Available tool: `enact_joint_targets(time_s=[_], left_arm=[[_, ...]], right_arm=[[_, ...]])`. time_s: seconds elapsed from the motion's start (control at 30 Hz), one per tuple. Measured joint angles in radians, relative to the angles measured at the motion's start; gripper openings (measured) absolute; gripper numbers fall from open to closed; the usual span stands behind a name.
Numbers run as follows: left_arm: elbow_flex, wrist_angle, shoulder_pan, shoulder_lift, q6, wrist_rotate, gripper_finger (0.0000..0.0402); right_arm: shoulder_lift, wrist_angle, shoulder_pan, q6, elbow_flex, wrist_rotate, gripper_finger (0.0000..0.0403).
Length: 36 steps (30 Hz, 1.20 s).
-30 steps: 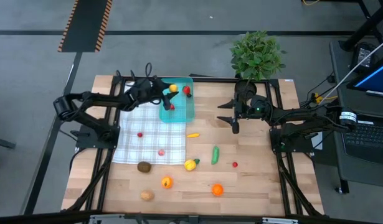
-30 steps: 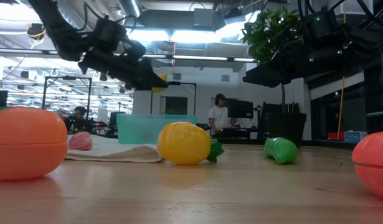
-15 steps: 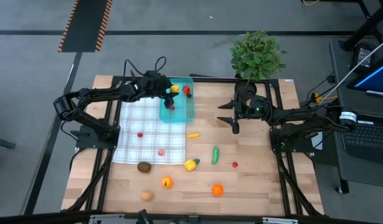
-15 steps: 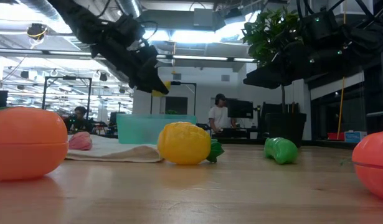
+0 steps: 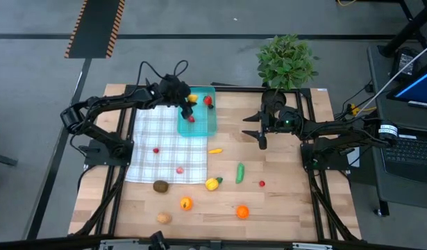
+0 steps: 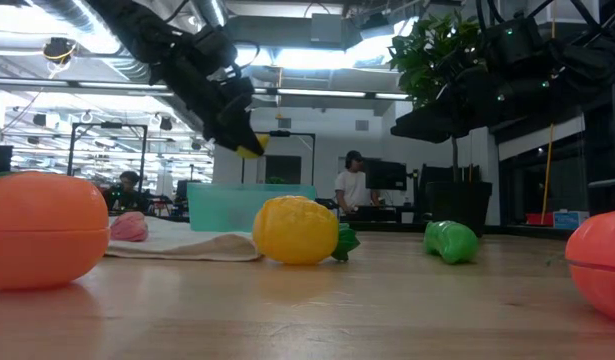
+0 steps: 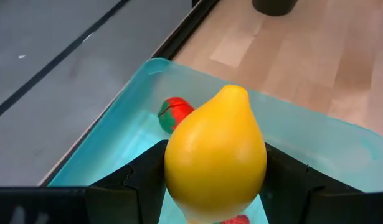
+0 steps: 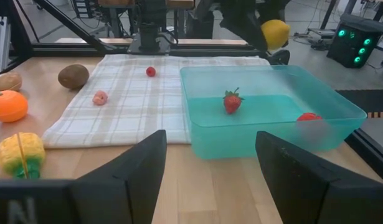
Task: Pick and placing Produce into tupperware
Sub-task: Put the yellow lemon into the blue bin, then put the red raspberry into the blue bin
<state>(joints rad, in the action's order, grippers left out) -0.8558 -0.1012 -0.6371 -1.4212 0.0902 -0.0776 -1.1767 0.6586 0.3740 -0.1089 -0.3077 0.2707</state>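
My left gripper (image 5: 187,103) is shut on a yellow lemon (image 7: 215,155) and hangs over the far left part of the teal tupperware (image 5: 199,114). The tupperware stands on the table's far middle and holds a strawberry (image 8: 232,101) and a red piece (image 8: 309,117). In the low view the lemon (image 6: 250,148) is well above the tupperware's wall (image 6: 249,206). My right gripper (image 5: 256,129) waits open to the right of the tupperware, nothing between its fingers. Other produce lies on the table and the cloth. My left gripper pinches the lemon's two opposite sides (image 7: 172,163) at its widest part between the two fingers. The fingers (image 6: 230,112) slant down from the table's left side. The lemon is lifted clear above the tupperware, its pointed tip (image 7: 233,93) aimed away from the gripper.
A white checked cloth (image 5: 168,149) lies left of the tupperware with two small red and pink pieces on it. Nearer the front lie a green piece (image 5: 239,172), a yellow pepper (image 5: 212,183), a brown piece (image 5: 160,185) and orange pieces (image 5: 242,212). A potted plant (image 5: 287,61) stands far right.
My left gripper has tipped its fingers steeply downward while its wrist rose, still shut on the lemon. The lemon has stayed over the tupperware's far left part and sunk slightly toward it.
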Motion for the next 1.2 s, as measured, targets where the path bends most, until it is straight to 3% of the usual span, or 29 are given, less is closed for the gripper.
enact_joint_targets(time_s=[0.53,1.2], left_arm=[[0.000,0.042,-0.014,-0.198,0.026,0.003,0.0204],[0.000,0.055,-0.032,-0.208,0.025,0.016,0.0222]], right_arm=[[0.000,-0.003,0.000,0.000,0.000,0.000,0.0249],[0.000,-0.008,0.000,0.000,0.000,0.000,0.0249]])
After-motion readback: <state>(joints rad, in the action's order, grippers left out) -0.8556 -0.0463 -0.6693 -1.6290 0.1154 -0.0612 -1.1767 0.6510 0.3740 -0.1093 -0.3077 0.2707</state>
